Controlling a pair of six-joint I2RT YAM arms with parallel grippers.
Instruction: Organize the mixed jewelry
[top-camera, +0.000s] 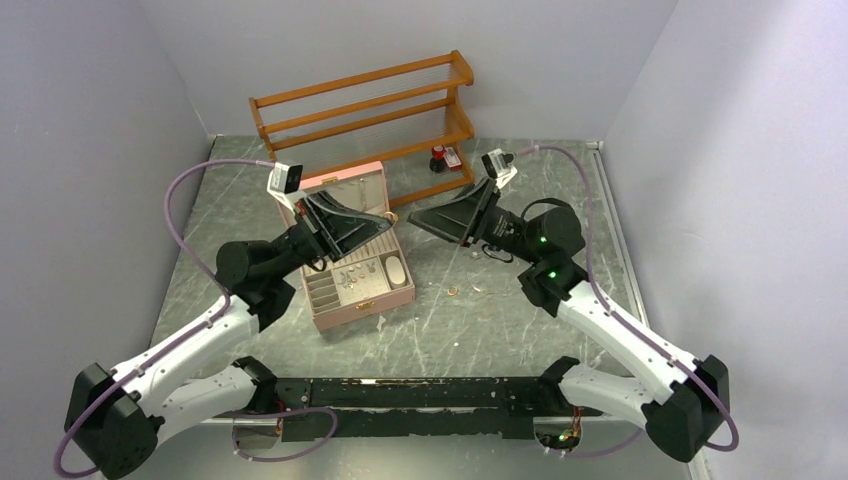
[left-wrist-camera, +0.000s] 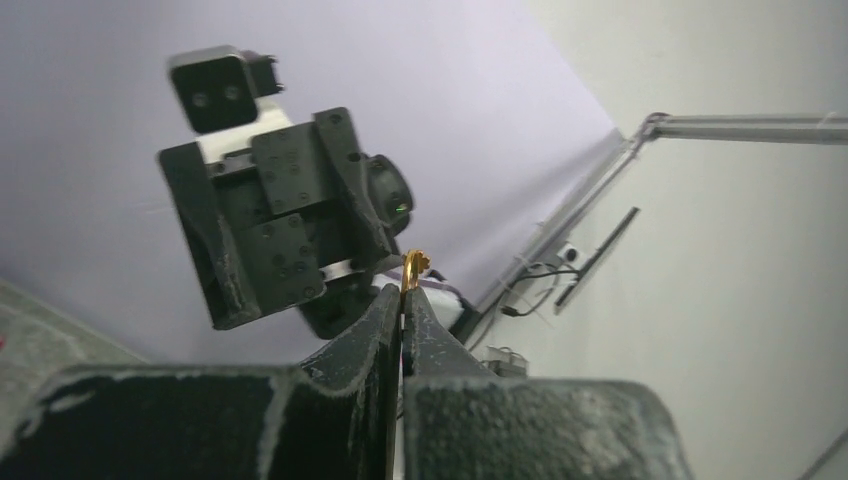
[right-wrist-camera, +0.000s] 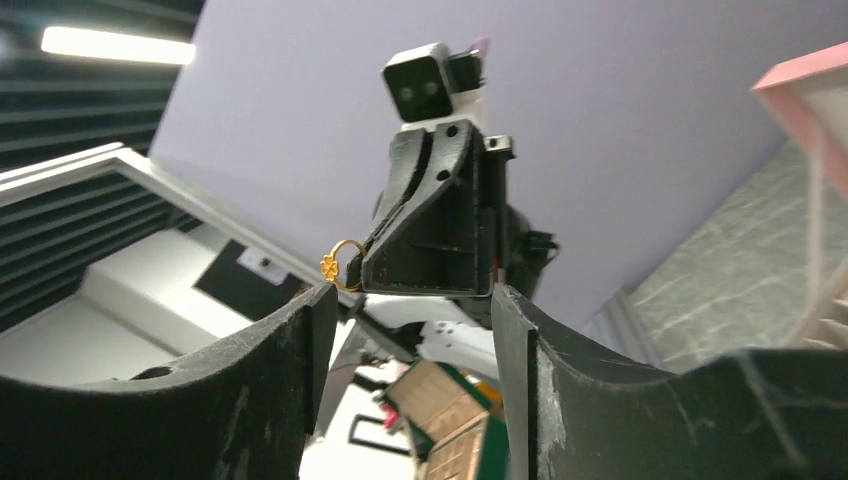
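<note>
My left gripper (top-camera: 388, 218) is shut on a small gold ring with a clover charm (left-wrist-camera: 413, 268), held in the air above the right edge of the open pink jewelry box (top-camera: 372, 298). The ring also shows in the right wrist view (right-wrist-camera: 343, 264), sticking out of the left gripper's tip (right-wrist-camera: 362, 270). My right gripper (top-camera: 412, 221) faces the left one tip to tip. It is open and empty (right-wrist-camera: 412, 295), and the ring sits just above its left finger (right-wrist-camera: 300, 340). A few tiny pieces lie in the box's compartments (top-camera: 356, 272). A few more lie loose on the table (top-camera: 452, 290).
A wooden two-tier rack (top-camera: 365, 105) stands at the back. A red-capped black bottle (top-camera: 438, 155) stands at its right foot. The box's raised lid (top-camera: 340, 190) is behind the left gripper. Grey walls close the table on three sides.
</note>
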